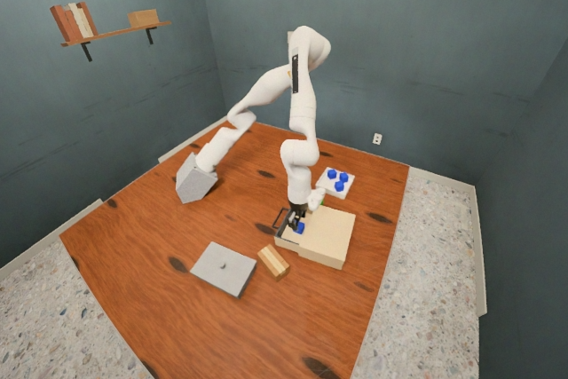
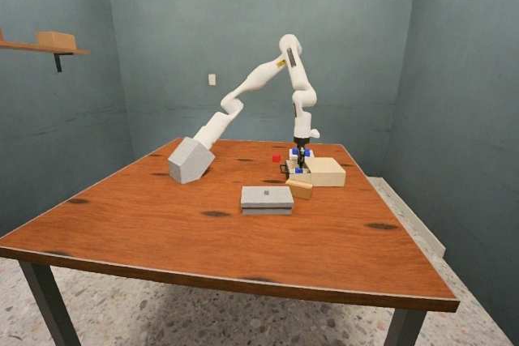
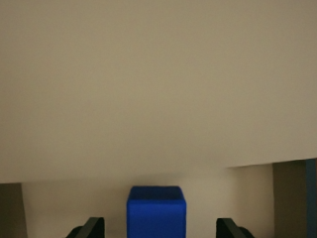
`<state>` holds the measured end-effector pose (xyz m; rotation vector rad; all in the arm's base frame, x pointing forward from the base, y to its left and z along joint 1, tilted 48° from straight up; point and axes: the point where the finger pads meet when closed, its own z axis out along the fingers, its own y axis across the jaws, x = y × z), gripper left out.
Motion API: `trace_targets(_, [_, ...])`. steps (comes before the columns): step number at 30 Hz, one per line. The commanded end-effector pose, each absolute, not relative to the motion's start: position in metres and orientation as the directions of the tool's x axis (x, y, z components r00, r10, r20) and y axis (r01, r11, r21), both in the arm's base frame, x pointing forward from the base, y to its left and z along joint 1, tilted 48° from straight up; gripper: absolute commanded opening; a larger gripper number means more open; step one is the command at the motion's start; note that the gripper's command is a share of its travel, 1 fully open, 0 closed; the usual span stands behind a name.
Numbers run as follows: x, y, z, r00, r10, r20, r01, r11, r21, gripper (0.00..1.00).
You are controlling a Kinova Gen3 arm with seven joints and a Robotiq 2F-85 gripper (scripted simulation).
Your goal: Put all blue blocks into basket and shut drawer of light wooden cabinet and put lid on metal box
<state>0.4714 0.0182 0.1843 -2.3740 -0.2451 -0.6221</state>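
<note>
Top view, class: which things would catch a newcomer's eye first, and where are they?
The white arm bends down over the light wooden cabinet, its gripper open just above a blue block in the pulled-out drawer. Behind the cabinet, three more blue blocks lie in the white basket. Nearer the table's front, the grey metal box sits with its lid on.
</note>
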Motion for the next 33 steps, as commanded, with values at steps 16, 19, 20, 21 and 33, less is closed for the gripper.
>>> trace_targets(16, [0.48, 0.036, 0.169, 0.868, 0.012, 0.496, 0.33, -0.761, -0.559, 0.69])
trace_targets(19, [0.482, 0.038, 0.166, 0.868, 0.012, 0.496, 0.33, -0.761, -0.559, 0.69])
trace_targets(20, [0.482, 0.039, 0.165, 0.868, 0.012, 0.496, 0.33, -0.761, -0.559, 0.69])
trace_targets(21, [0.483, 0.04, 0.164, 0.868, 0.012, 0.496, 0.33, -0.761, -0.559, 0.69])
trace_targets(33, [0.486, 0.046, 0.158, 0.868, 0.012, 0.496, 0.33, -0.761, -0.559, 0.69])
